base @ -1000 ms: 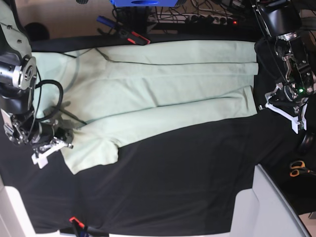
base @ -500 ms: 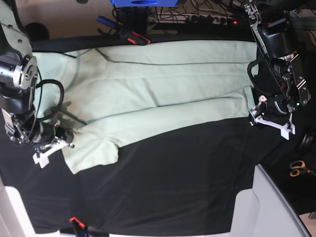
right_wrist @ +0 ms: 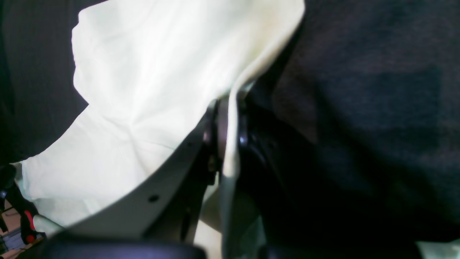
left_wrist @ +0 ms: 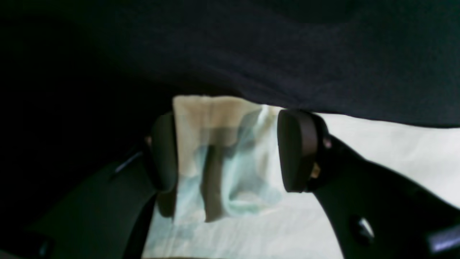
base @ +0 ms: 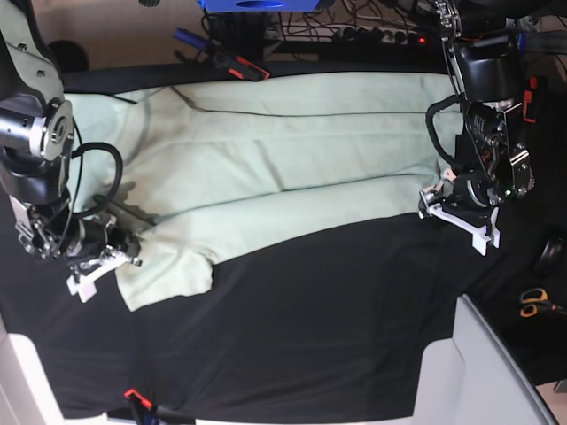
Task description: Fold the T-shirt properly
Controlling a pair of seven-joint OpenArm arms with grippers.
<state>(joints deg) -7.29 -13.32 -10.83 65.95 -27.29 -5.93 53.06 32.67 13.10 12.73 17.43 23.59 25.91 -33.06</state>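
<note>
— Right gripper [right_wrist: 224,136]?
— Clenched tight on the edge of the T-shirt [base: 292,177], down by the sleeve at about 8 o'clock in the base view; cloth pinched between the pads and rising out of the nip.
— And the left gripper [left_wrist: 226,151]?
— Jaws apart, straddling the hem corner at 3 o'clock, fabric between the pads but not squeezed. No grip there yet.
— So which step?
— Probably taking hold of both ends of the near edge for a lengthwise fold. Next, likely: close left on the hem, then lift both ends together.
— Lie of the shirt?
— Flat on the black table cover [base: 310,336], long axis running 9 to 3, collar end toward 9, hem toward 3.
</note>
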